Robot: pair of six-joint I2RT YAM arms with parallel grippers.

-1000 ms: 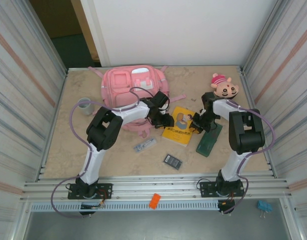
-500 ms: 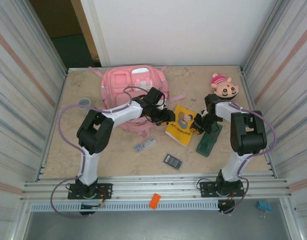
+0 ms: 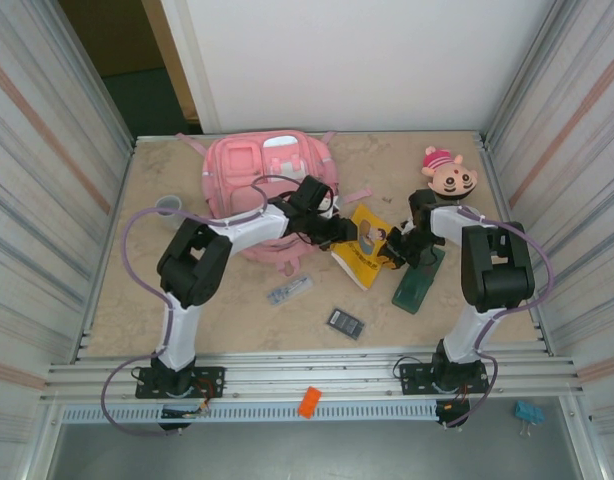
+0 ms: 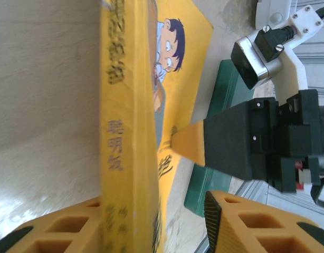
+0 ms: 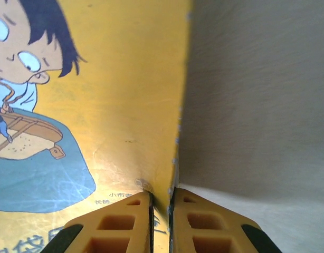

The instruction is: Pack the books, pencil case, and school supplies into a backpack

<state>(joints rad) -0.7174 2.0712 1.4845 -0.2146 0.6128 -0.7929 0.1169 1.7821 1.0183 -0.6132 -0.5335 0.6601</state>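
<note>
Now, book (image 3: 362, 247): a thin yellow paperback with a cartoon boy and dark lettering on its cover. It is tipped up off flat on the table between the two grippers, just beside the near right corner of the backpack.
Left gripper (image 4: 154, 213): its orange pads straddle the book's spine edge. One pad sits close against the back side and the other stands off the cover with a gap showing, so the jaws are parted and not clamped.
Right gripper (image 5: 162, 196): pinched tight on the book's free edge, one fingertip on the cover and the other behind it, with only the thin edge between them.
Backpack (image 3: 267, 185): large and pink, with its white-trimmed front pockets facing up. It lies at the far left-centre of the table, and the left arm reaches across its near right side.
Pencil case (image 3: 419, 284): long, narrow and dark green, lying flat just right of the book under the right arm's wrist. Whether it touches the book cannot be told.
Silvery-blue item (image 3: 289, 291): small and elongated, on the table just in front of the backpack and apart from the book.
Calculator (image 3: 345, 323): small and dark with a grid pattern, lying nearer the arm bases and apart from everything else.
Doll head (image 3: 449, 176): wears a pink hat, at the far right of the table.
Cup (image 3: 169, 206): grey, left of the backpack.
Table (image 3: 237, 325): a pale marbled surface.
</note>
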